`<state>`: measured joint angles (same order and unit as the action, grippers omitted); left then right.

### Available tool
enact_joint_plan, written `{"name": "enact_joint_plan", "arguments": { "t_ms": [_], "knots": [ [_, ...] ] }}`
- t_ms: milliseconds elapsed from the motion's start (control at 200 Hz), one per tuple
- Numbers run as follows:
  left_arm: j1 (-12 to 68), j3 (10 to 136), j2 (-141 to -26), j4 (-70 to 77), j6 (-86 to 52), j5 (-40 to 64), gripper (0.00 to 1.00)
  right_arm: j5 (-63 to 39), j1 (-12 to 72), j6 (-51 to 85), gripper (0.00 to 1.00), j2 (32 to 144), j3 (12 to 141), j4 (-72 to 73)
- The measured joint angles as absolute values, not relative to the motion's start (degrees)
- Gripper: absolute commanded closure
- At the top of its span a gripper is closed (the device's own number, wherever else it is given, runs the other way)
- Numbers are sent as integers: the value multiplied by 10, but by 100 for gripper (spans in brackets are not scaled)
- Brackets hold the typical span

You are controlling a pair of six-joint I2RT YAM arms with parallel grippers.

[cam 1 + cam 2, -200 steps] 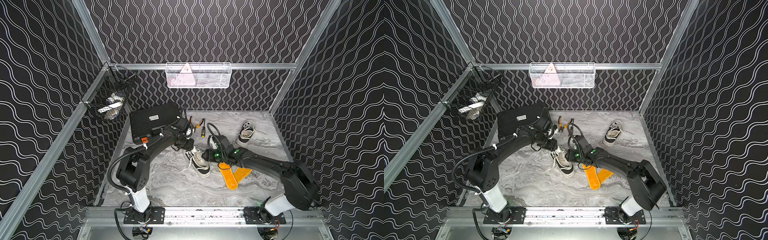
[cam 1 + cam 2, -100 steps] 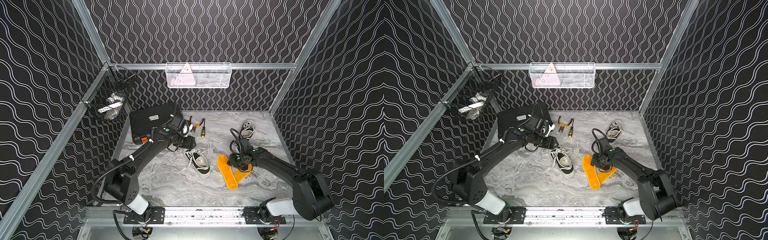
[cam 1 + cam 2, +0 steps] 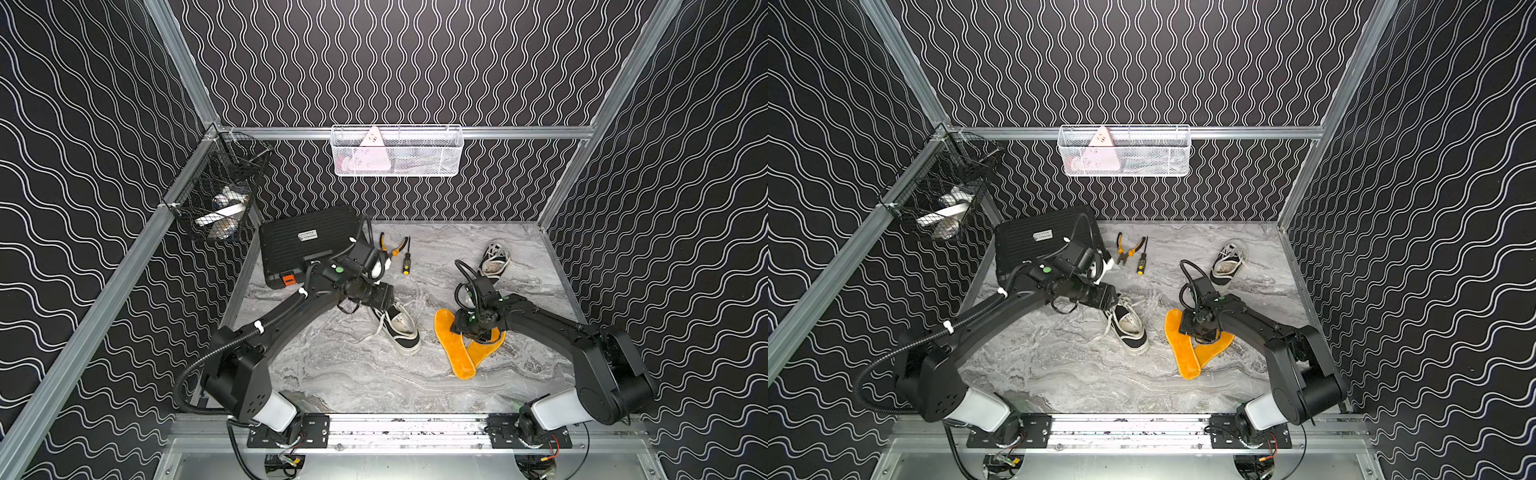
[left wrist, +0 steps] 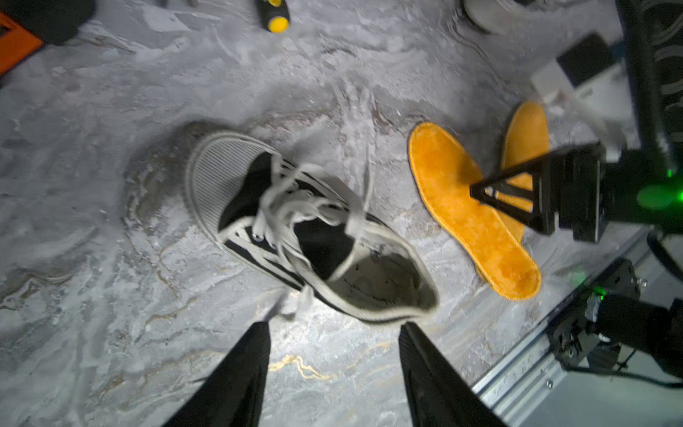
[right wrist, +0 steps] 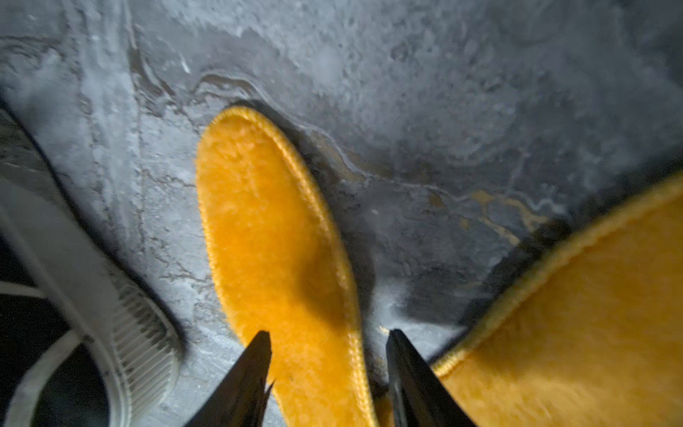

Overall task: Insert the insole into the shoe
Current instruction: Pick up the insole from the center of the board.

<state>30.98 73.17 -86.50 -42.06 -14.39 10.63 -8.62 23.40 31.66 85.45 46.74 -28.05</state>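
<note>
Starting at the left, the black case (image 3: 307,241) is sitting in the desk's (image 3: 332,374) back left corner, clear of the work. My left claw (image 4: 334,327) is hovering above the toe end of the shoe (image 4: 306,229) with its fingers standing well apart and nothing between them. I judge it is placed there to steady the shoe when the insole goes in. The shoe is standing upright near the middle of the desk, heel toward the front edge and mouth facing up. Its loose laces are trailing over the tongue, and I think they may be crowding the opening. Pliers (image 3: 390,247) and a screwdriver (image 3: 407,262) are lying unused near the back edge.

The insole (image 5: 273,240) is lying flat just right of the shoe, not touching it. Its front end is overlapping a second insole (image 3: 492,345), so the pair is making a V. My right claw (image 5: 328,334) is poised over the insole with its fingers parted on either side of one long edge, gripping nothing. That looks to me like a setup for pinching the edge. Another shoe (image 3: 494,262) is resting near the back right corner.

In both top views the right wrist is covering its own fingertips. The right wrist view is blurring, so I cannot tell whether the tips are touching the fleece. What I can see of the shoe's interior is empty.
</note>
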Motion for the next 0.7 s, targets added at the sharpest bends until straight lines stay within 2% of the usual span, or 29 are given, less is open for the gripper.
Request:
{"name": "enact_joint_plan", "arguments": {
  "t_ms": [235,285,385,450,545,700],
  "knots": [
    [336,708,-851,-436,-150,58,39,-91,234,317,50,879,465,-283],
    [336,708,-849,-435,-149,57,39,-92,234,317,57,882,461,-282],
    [337,709,-848,-437,-149,50,39,-98,234,317,79,883,450,-274],
    [337,709,-848,-437,-149,47,39,-102,233,317,87,883,444,-264],
    [332,712,-855,-435,-146,52,36,-120,233,317,93,858,433,-254],
    [283,728,-881,-433,-100,152,27,-186,234,305,96,780,434,-212]
  ]
}}
